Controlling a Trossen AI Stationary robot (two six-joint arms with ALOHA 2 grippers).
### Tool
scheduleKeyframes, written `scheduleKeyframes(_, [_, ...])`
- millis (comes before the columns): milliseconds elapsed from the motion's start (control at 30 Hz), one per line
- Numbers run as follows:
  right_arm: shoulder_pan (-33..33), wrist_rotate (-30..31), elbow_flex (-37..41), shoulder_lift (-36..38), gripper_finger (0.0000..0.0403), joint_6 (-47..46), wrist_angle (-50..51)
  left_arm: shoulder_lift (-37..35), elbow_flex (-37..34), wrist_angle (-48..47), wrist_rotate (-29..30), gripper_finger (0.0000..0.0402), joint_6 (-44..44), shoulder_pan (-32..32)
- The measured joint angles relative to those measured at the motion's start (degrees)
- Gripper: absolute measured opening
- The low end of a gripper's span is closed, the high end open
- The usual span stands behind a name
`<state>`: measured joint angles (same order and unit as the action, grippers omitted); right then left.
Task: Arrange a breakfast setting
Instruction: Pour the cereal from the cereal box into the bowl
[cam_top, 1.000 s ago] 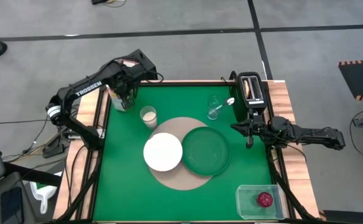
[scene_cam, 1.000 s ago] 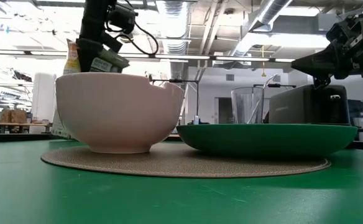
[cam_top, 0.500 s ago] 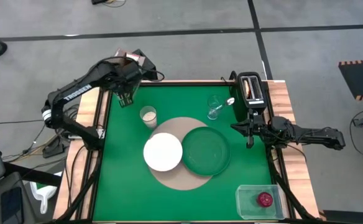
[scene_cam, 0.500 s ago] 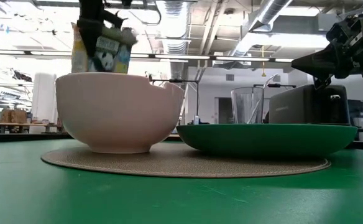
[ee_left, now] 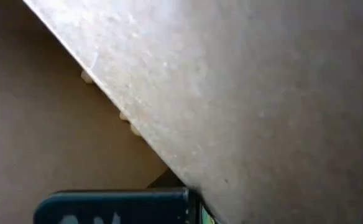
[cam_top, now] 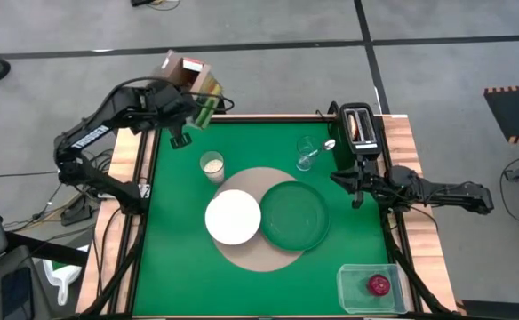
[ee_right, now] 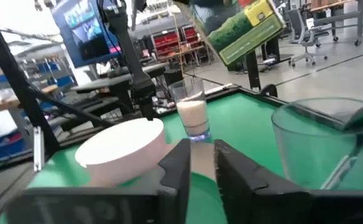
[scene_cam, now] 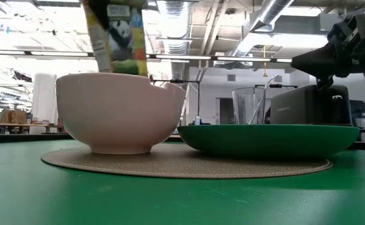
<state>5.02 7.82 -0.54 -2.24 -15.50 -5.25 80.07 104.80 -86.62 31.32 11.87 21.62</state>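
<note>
Two dark jointed arms; the left arm (cam_top: 95, 133) bears white lettering.

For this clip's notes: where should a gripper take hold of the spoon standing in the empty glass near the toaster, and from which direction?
Grip the spoon at its upper end, which leans out past the rim of the empty glass toward the toaster. The rest sits inside the glass walls. The idle right gripper is closest. It should probably come from above on the toaster side, then lift along the spoon's tilt.
</note>
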Motion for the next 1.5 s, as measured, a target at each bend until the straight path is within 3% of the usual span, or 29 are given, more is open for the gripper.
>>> scheduleKeyframes(267, [-0.2,-1.0,0.0,0.0,0.0246,-1.7,-3.1,0.0,0.3,8.0,-2.6,0.0,2.6,-4.8])
scheduleKeyframes(400, [-0.1,0.5,0.0,0.0,0.0284,-0.7,-5.7,0.0,0.3,12.6,-2.5,0.0,3.8,-6.9])
scheduleKeyframes(567, [-0.1,1.1,0.0,0.1,0.0291,3.6,-11.7,0.0,0.3,17.4,-4.5,0.0,5.6,-9.4])
scheduleKeyframes(900, [-0.1,2.8,0.0,0.0,0.0295,3.5,-11.9,0.3,0.3,26.4,-8.2,0.0,8.7,-14.5])
scheduleKeyframes(1033, [-0.1,2.8,0.0,0.0,0.032,3.5,-11.9,1.2,0.0,29.4,-10.0,0.0,10.4,-15.8])
scheduleKeyframes(1233, [0.0,2.9,0.0,-2.6,0.0393,3.3,-13.9,3.6,-0.1,32.5,-12.1,0.0,13.3,-17.7])
scheduleKeyframes(1500, [-0.1,2.8,0.0,-7.3,0.0389,11.6,-21.3,6.1,-0.1,39.3,-17.0,0.0,19.2,-19.9])
